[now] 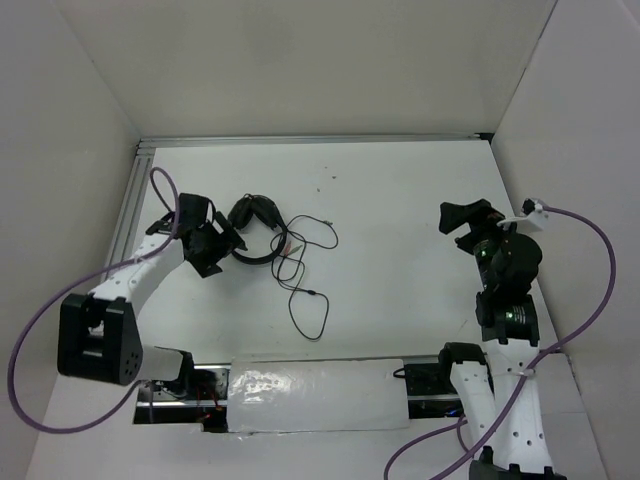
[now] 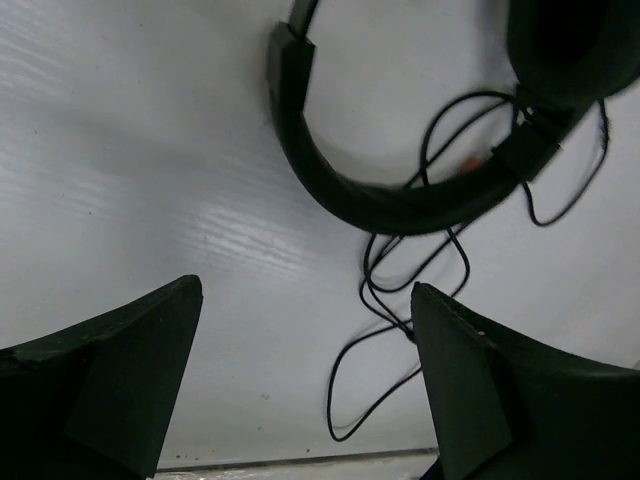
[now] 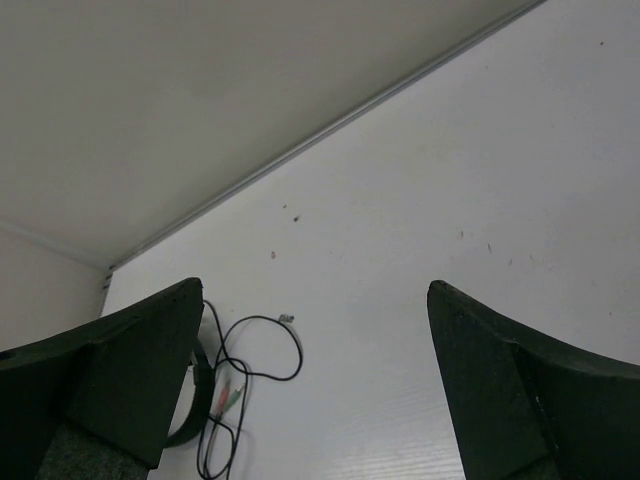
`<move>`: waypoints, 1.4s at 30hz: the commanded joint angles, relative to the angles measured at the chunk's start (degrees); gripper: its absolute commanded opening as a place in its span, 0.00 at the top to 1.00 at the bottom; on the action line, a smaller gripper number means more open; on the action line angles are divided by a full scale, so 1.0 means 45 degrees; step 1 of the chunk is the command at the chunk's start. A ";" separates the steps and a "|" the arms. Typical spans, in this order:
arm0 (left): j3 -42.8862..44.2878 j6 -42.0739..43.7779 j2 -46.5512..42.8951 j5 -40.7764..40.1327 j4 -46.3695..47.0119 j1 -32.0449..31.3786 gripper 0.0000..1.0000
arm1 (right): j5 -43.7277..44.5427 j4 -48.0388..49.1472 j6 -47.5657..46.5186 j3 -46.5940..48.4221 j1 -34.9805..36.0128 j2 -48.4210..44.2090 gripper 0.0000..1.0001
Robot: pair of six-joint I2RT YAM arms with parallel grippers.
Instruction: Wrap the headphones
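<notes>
One pair of small black over-ear headphones (image 1: 247, 214) lies flat on the white bench (image 1: 400, 190), left of the middle and toward the far side. We see its two round earcups close together at the far end, with the curved headband looping back toward the arms' bases. In the left wrist view the headband (image 2: 400, 205) shows as a smooth dark arc, thicker at each end where it meets a cup, and one padded earcup (image 2: 570, 50) fills the upper right corner. Its long thin black cord (image 1: 313, 292) sprawls loose to the right of the headphones and toward the near edge, in several untidy open loops. Small red and green marks show near the plug end.

The left jaws stand wide apart with nothing between them, just beside the headband on its left; we cannot tell whether they touch it. The right jaws are also spread wide and empty, well apart from the headphones, over the right side of the bench.
</notes>
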 commanded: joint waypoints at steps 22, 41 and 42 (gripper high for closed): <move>0.6237 0.0308 0.5824 -0.1857 -0.1803 0.0357 1.00 | -0.2729 0.2564 -0.2755 -0.1047 0.1189 0.0308 0.00; 0.7196 0.7439 0.3477 -0.2130 0.0267 -0.4876 1.00 | -0.1856 0.2876 -0.4983 0.0652 0.8045 0.3431 0.00; 0.7196 0.7479 0.3458 -0.2228 0.0365 -0.5034 1.00 | -0.1485 0.2954 -0.4944 0.0671 0.8221 0.3781 0.00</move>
